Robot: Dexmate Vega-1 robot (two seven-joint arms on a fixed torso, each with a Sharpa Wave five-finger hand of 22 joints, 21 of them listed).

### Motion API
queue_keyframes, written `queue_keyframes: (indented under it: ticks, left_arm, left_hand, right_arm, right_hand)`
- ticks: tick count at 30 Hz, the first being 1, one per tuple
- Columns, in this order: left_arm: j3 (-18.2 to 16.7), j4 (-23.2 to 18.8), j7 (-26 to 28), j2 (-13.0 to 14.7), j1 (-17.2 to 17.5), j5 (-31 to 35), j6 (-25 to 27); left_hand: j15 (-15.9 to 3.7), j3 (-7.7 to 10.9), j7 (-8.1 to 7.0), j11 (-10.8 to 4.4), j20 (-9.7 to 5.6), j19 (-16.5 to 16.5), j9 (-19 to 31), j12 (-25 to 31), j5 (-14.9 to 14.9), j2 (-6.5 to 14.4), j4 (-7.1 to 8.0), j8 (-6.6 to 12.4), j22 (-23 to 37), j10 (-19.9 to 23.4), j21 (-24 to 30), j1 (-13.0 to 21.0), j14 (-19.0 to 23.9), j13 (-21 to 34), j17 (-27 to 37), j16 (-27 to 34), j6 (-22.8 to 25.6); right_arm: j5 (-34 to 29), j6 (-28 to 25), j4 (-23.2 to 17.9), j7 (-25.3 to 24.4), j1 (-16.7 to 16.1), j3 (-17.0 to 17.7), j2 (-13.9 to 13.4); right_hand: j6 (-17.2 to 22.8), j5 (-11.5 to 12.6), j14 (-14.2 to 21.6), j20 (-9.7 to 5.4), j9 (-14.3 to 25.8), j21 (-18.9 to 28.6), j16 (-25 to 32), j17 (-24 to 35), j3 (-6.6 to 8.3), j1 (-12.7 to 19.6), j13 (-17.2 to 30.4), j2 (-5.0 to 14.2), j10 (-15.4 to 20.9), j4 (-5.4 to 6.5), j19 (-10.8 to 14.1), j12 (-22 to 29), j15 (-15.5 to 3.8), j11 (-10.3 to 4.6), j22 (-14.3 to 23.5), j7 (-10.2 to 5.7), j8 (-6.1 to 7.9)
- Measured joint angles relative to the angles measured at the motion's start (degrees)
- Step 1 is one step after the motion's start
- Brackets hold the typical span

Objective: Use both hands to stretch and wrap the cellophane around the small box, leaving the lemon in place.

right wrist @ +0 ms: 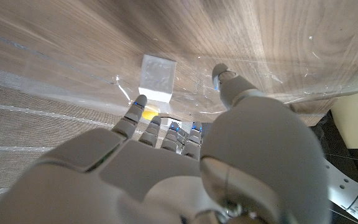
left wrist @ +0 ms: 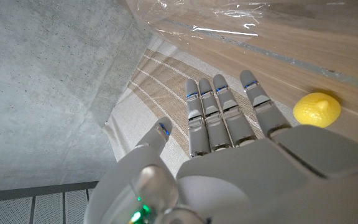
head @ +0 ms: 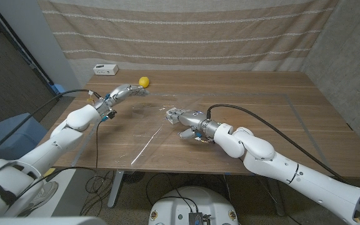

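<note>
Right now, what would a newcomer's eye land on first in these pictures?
Probably the yellow lemon at the table's far edge, just beyond the left hand, whose fingers are spread with nothing in them. Next, the glinting clear cellophane spread over the wood, with the right hand at mid-table; it is open.

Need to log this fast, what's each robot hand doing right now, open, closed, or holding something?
Left robot hand: open, fingers straight, holding nothing, near the lemon.
Right robot hand: at the cellophane; open.
</note>
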Motion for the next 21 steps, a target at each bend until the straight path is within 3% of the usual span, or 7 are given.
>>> queue_keyframes:
  ticks: [10, 15, 21]
  left_arm:
    - [0.6, 1.8, -3.8, -1.2, -1.3, -2.5, 3.3]
    - [0.7, 3.0, -5.2, -2.0, -1.8, -3.8, 4.5]
    - [0.9, 4.2, -6.9, -2.9, -2.3, -5.2, 6.3]
  left_hand:
    - [0.24, -0.03, -0.09, 0.00, 0.00, 0.0, 0.0, 0.0, -0.2, -0.1, 0.92, 0.00, 0.0, 0.0, 0.0, -0.9, -0.2, 0.0, 0.0, 0.0, -1.3]
    - [0.24, -0.22, -0.28, 0.41, 0.21, -0.2, 0.0, 0.0, -0.3, -0.2, 1.55, 0.00, 0.0, -0.4, 0.0, -1.0, -0.2, 0.0, 0.0, 0.0, -2.3]
    - [0.83, -0.46, -0.27, 0.72, 0.21, -0.2, 0.0, -0.2, -0.5, -0.5, 2.22, 0.00, 0.0, -1.3, 0.0, -1.9, -0.8, 0.0, 0.0, 0.0, -4.0]
  right_arm:
    - [-4.1, 5.8, 5.2, -9.0, -0.7, -1.1, 1.2]
    - [-5.3, 9.4, 7.7, -11.9, 0.2, -1.9, 1.9]
    - [-6.2, 14.1, 11.6, -14.3, 2.3, -3.1, 3.1]
  right_hand:
    - [-1.4, 0.3, -0.8, -1.05, 0.0, -0.6, 0.1, 0.0, -0.81, 2.8, 0.0, 0.20, 0.3, -0.81, 0.4, 0.3, -0.77, -5.02, 0.0, -0.11, 0.00]
    - [-1.4, 0.6, -0.1, -1.72, 0.0, -0.6, 0.7, 0.0, -1.35, 4.3, 0.0, -0.08, 1.5, -0.87, 1.8, 0.9, -1.38, -6.10, 0.0, -0.11, 0.00]
    - [-1.4, 0.7, 0.9, -2.74, 0.0, -0.6, 1.2, -0.2, -1.74, 6.2, 0.0, 0.07, 3.3, -0.95, 3.4, 1.3, -1.61, -6.09, 0.0, -0.11, 0.00]
